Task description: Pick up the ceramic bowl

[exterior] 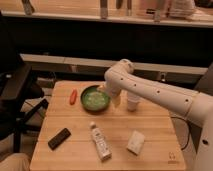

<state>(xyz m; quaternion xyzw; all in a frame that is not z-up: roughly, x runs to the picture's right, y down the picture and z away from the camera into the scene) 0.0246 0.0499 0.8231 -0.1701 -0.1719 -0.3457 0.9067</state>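
Observation:
The ceramic bowl, round, shallow and green with a dark rim, sits on the wooden table at its back middle. My white arm reaches in from the right, and the gripper is well above the bowl's right rim, largely hidden behind the wrist. A small white cup stands just right of the bowl, partly behind the arm.
A red-orange item lies left of the bowl. A black rectangular object lies front left, a white bottle lies front middle, and a white packet is front right. A dark chair stands to the left.

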